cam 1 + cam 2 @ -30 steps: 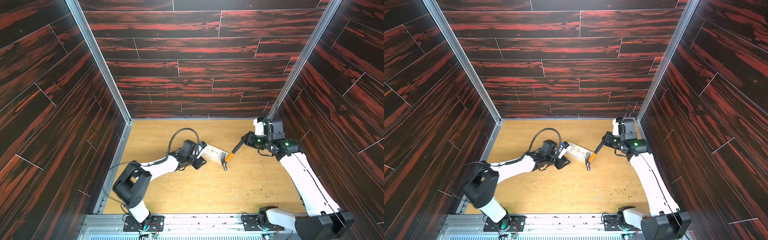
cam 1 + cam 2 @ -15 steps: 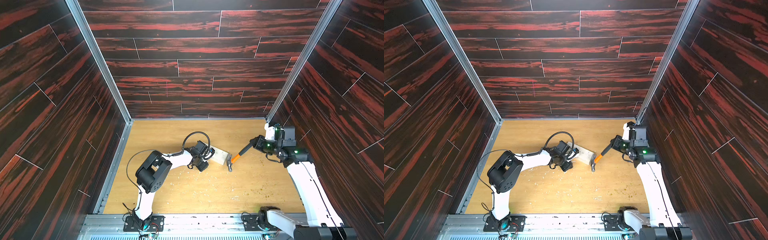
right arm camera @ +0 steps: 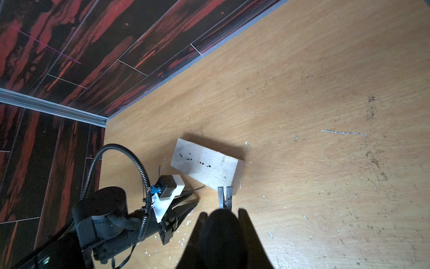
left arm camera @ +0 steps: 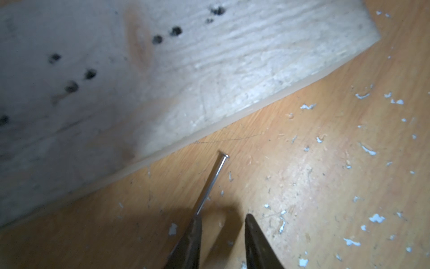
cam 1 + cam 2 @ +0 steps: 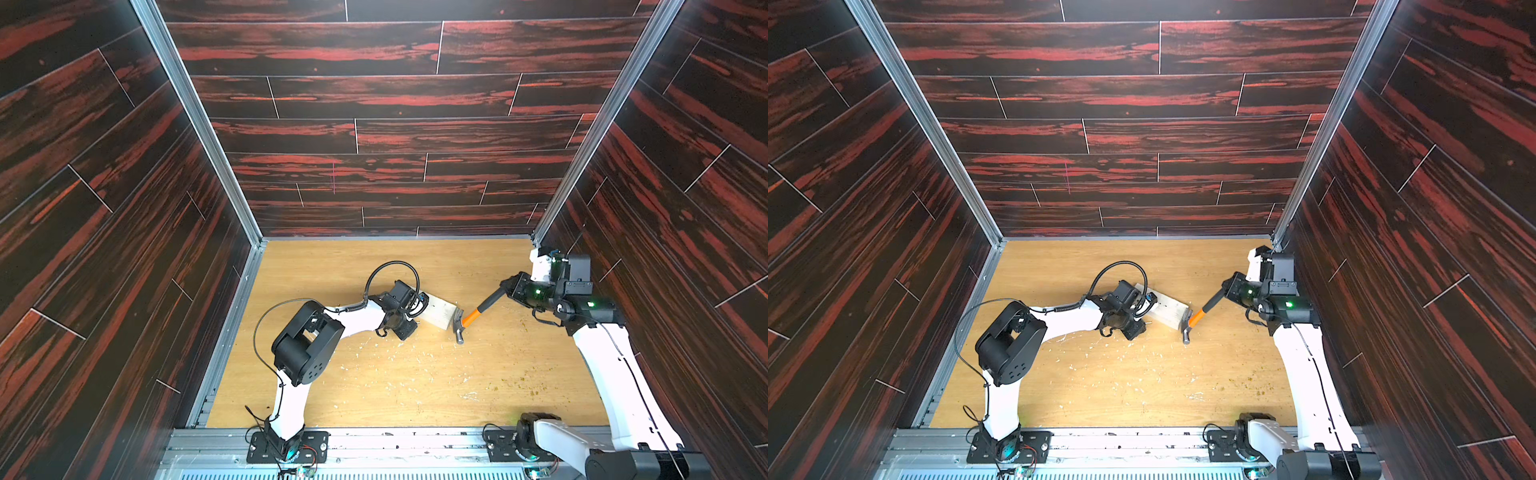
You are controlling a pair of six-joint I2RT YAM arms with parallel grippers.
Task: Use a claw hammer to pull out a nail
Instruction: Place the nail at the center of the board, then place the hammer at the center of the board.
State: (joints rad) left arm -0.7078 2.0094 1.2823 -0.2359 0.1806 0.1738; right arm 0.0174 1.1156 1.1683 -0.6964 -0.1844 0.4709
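Right gripper (image 3: pixel 222 211) is clamped on the black handle of the claw hammer (image 5: pixel 471 317), whose steel head sits at the end of the wooden block (image 5: pixel 439 311) on the counter (image 5: pixel 415 374). Left gripper (image 4: pixel 223 216) has its jaws apart; a loose nail (image 4: pixel 213 180) reaches from one fingertip toward the block, which shows several dark holes.

Light wooden bench (image 5: pixel 374 266), walled on three sides. Near its middle, lying flat and askew to the edges: pale wood block (image 5: pixel 440 309), top face pocked with small dark holes. Strewn from the block toward the front edge: white chips (image 5: pixel 399 357). Toward the front right corner: dark crumbs (image 5: pixel 536 390). Just beside the block's long side: thin nail (image 4: pixel 213 181), contact with the bench unclear.
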